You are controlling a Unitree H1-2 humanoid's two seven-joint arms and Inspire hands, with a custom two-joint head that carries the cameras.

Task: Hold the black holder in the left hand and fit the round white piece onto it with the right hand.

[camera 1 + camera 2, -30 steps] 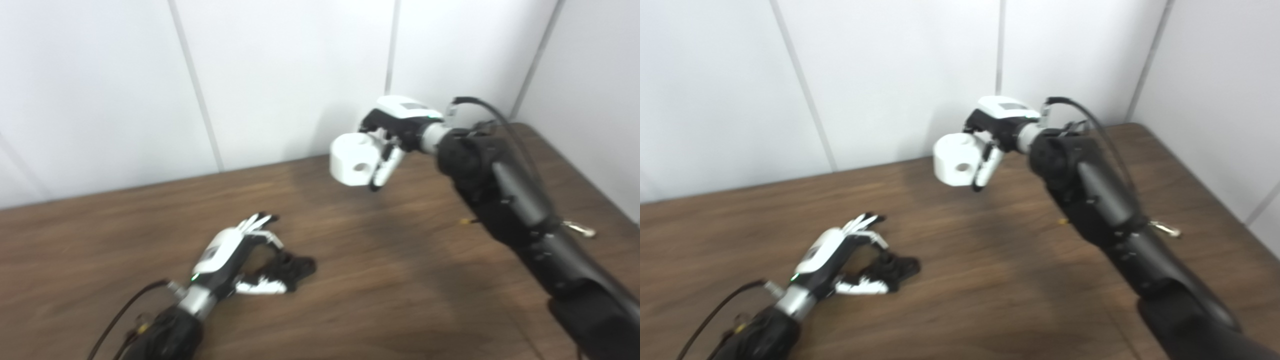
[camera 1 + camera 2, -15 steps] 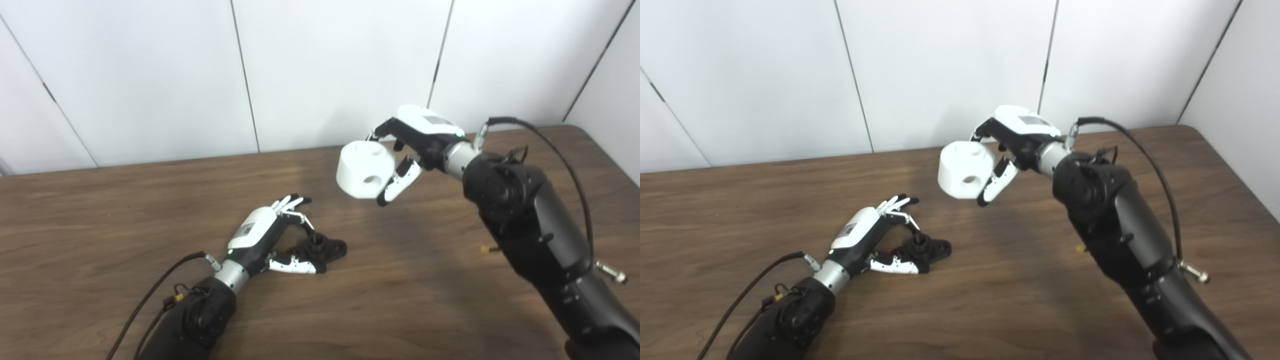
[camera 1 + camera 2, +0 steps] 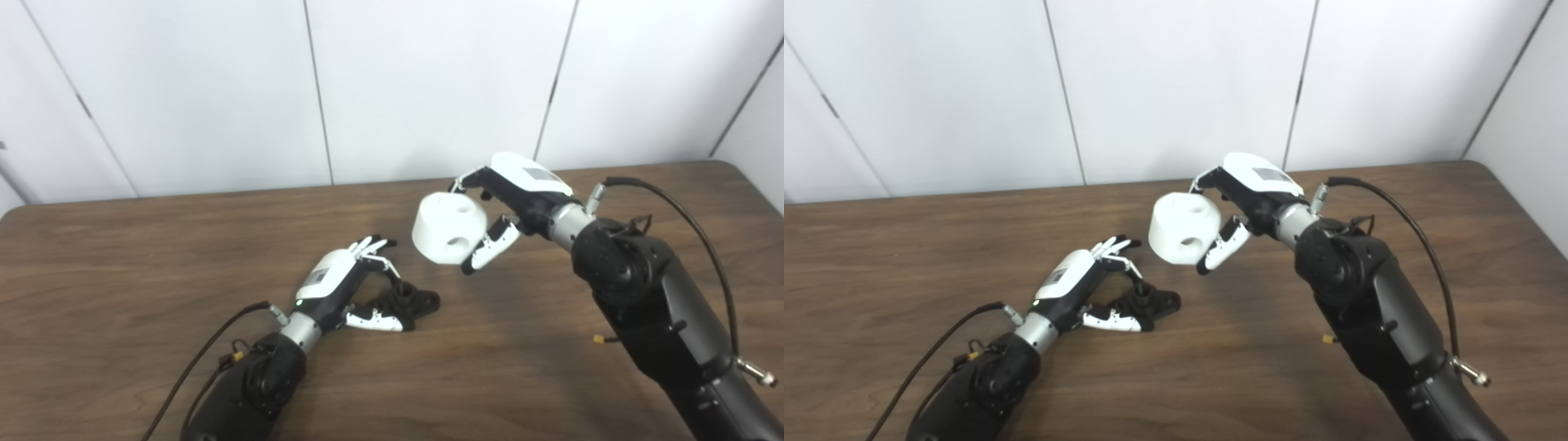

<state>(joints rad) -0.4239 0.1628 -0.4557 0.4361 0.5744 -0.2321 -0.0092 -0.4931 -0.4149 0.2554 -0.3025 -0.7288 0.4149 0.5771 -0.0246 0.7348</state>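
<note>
Robot holding a white drum above a black holder on a brown wooden desk.

The right hand grips the round white plastic piece, up and right of the small black plastic holder. That holder lies on the desk, with the left hand loosely curled around it. Both parts look rigid, light and smooth. Both views match.

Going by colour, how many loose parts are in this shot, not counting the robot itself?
White: 1, the round white piece, held above the table by the right hand.
Black: 1, the black holder, on the table at the left hand.
Total: 2.
</note>
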